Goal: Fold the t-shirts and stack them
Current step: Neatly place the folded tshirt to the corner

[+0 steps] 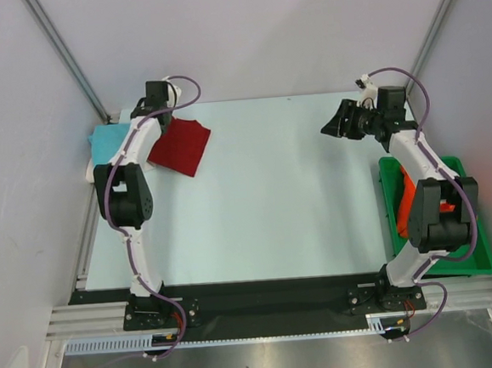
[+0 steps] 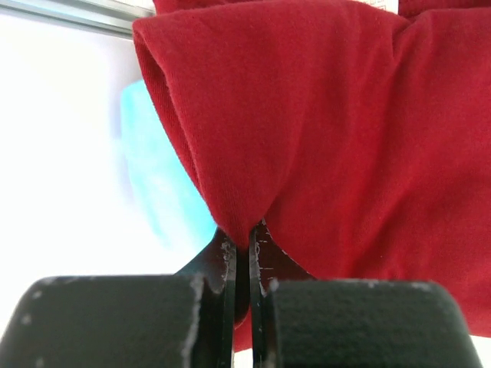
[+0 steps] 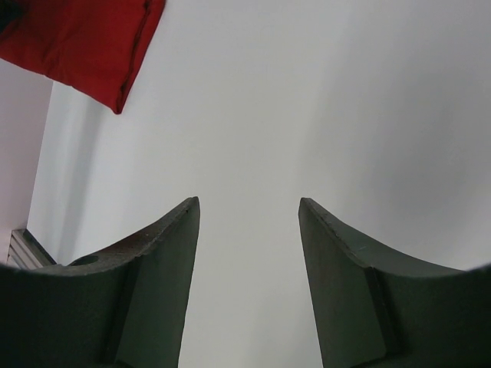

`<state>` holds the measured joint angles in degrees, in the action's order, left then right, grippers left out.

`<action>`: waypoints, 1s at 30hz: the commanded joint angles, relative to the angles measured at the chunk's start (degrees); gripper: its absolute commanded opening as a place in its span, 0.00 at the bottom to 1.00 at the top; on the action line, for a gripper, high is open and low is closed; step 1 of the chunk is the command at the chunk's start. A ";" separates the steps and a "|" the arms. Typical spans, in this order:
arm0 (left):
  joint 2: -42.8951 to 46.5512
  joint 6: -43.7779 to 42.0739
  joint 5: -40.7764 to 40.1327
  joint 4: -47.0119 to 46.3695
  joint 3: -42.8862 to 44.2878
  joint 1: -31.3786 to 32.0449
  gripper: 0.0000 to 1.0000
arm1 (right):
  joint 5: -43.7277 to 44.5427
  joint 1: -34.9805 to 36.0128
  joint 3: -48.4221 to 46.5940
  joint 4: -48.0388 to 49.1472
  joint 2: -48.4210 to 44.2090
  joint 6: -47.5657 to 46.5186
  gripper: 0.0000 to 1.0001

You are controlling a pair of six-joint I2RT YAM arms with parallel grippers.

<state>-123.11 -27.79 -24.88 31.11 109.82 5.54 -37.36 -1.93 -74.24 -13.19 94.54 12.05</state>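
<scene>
- Top view: the dark red t-shirt [image 1: 181, 146] hangs folded at 10 o'clock above the table [image 1: 272, 190], under the left arm [image 1: 140, 141]; the turquoise t-shirt [image 1: 109, 144] is just beside it at its 9 o'clock; the orange t-shirt [image 1: 406, 197] sits in the green tray [image 1: 482, 255] at 4 o'clock; the right gripper [image 1: 333, 119] hangs at 2 o'clock
- Left wrist: the left gripper [image 2: 244, 239] is pinched tight on a fold of the dark red cloth
- Right wrist: jaws wide apart, holding nothing; red cloth at 11 o'clock

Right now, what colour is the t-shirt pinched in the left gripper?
Dark red; the t-shirt shows best in the left wrist view, pinched by the left gripper.
</scene>
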 commanded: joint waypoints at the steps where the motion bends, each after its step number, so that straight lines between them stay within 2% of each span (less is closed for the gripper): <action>1: 2.70 -3.50 -4.29 -7.81 -0.30 -1.41 0.00 | 0.54 -0.09 1.64 1.94 -3.40 0.51 0.60; 9: 4.63 -8.50 -9.04 -16.51 -3.56 -2.38 0.00 | 0.54 -0.35 2.96 2.64 -4.10 1.22 0.60; 20: 6.04 -10.96 -11.15 -21.18 -6.11 -3.34 0.00 | 0.27 -0.26 1.81 3.35 -2.08 1.92 0.60; 30: 6.92 -19.58 -11.85 -33.91 -9.10 -5.36 0.01 | 0.98 0.09 3.48 4.05 -3.13 1.48 0.60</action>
<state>-121.75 -42.74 -34.37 6.37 101.12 1.69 -36.88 -2.02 -71.09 -11.55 92.62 13.52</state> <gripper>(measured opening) 0.038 0.600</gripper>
